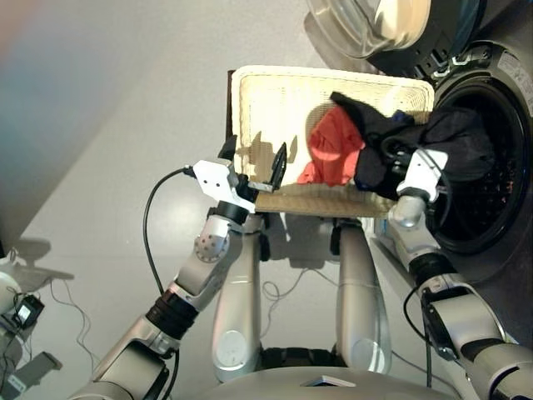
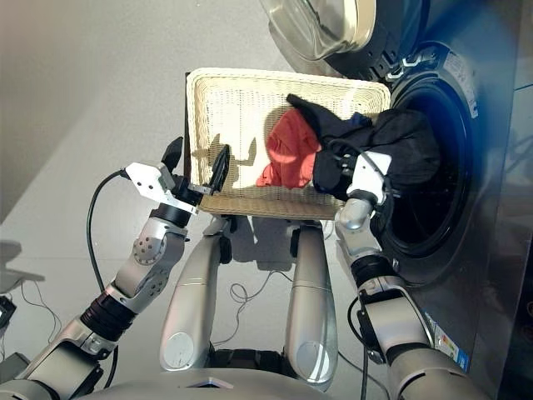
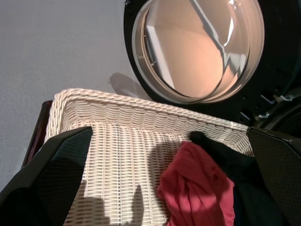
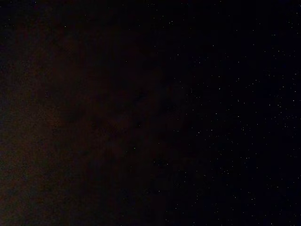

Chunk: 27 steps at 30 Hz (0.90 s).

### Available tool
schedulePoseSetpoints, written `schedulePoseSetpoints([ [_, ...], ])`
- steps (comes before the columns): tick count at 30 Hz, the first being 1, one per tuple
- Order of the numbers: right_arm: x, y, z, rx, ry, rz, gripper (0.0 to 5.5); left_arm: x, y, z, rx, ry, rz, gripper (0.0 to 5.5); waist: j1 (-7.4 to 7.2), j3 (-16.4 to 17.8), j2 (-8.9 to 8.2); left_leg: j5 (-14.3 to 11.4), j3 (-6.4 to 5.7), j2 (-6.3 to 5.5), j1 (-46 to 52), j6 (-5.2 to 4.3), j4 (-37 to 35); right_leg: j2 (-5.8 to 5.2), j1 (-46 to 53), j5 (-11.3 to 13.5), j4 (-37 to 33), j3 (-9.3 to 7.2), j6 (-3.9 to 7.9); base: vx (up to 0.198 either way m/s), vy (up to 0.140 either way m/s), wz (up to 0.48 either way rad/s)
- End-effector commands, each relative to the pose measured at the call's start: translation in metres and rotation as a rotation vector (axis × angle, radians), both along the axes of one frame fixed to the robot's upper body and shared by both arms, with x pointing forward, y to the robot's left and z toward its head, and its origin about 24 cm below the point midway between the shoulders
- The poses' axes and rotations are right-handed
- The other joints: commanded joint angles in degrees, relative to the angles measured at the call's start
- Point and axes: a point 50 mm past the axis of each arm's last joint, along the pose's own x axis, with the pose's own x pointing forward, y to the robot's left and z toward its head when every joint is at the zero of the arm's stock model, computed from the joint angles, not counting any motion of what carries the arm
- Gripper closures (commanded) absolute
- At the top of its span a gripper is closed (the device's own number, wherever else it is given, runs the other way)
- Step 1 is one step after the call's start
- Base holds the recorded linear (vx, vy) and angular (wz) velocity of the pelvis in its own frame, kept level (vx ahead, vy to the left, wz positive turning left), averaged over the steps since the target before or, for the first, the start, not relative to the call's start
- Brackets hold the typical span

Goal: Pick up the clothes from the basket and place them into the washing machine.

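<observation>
The cream wicker basket (image 1: pixel 279 104) stands in front of me. A coral-red garment (image 1: pixel 333 146) lies in its middle, and a scrap of dark blue cloth (image 1: pixel 400 117) peeks out behind it. The black garment (image 1: pixel 458 142) stretches from the basket's right end up to the round opening of the washing machine (image 1: pixel 500 208). My right gripper (image 1: pixel 393 157) is buried in this cloth and shut on it, and its wrist view is fully dark. My left gripper (image 2: pixel 196 162) hovers open over the basket's near-left corner, holding nothing.
The machine's glass door (image 1: pixel 375 25) hangs open above the basket's far right corner. A dark stand (image 1: pixel 230 100) shows at the basket's left edge. Cables (image 1: pixel 67 312) and a small device (image 1: pixel 25 312) lie on the grey floor at the lower left.
</observation>
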Motion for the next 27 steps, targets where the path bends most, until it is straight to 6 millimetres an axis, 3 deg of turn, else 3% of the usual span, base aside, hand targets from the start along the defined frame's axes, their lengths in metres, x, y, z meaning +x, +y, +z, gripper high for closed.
schedulePoseSetpoints([
  [1, -0.009, -0.05, 0.045, 0.006, -0.192, -0.183, 5.5, -0.018, -0.006, 0.035, -0.024, -0.2, -0.063, 0.0, 1.53, -0.6, 0.78, -8.4, 0.28, -0.48, -2.2, 0.98, 9.6, 0.24, 1.7, -1.3, 0.6, 1.25, 1.96, 0.0, 0.0, 0.0],
  [6, -0.022, -0.095, 0.066, 0.161, -0.285, -0.385, 5.5, -0.018, -0.005, 0.041, -0.01, -0.224, -0.054, 0.0, 1.79, -0.6, 1.11, -8.7, -0.02, -0.84, -5.1, 0.85, 10.8, 0.1, -1.3, -1.4, 1.5, 1.28, 1.89, 0.0, 0.0, 0.0],
  [11, -0.037, -0.127, 0.083, 0.279, -0.363, -0.488, 5.5, -0.018, -0.001, 0.045, -0.017, -0.23, -0.037, 0.0, 2.03, -0.6, 1.08, -8.9, 0.08, -1.05, -6.8, 0.89, 11.2, 0.02, -3.2, -1.4, 2.1, 1.54, 1.83, 0.0, 0.0, 0.0],
  [17, -0.067, -0.166, 0.11, 0.564, -0.638, -0.66, 5.5, -0.018, 0.007, 0.051, -0.034, -0.235, -0.007, 0.0, 1.73, -0.6, 1.13, -9.4, 0.21, -1.26, -8.1, 0.78, 11.6, -0.03, -4.8, -1.2, 2.2, 2.06, 1.98, 0.0, 0.0, 0.0],
  [27, -0.105, -0.202, 0.143, 0.663, -0.824, -0.74, 5.5, -0.021, 0.019, 0.059, -0.05, -0.259, 0.035, 0.0, 1.21, -0.6, 0.77, -9.6, 0.43, -1.43, -9.9, 0.52, 12.1, -0.26, -6.5, -0.9, 2.3, 2.75, 2.09, 0.0, 0.0, 0.0],
])
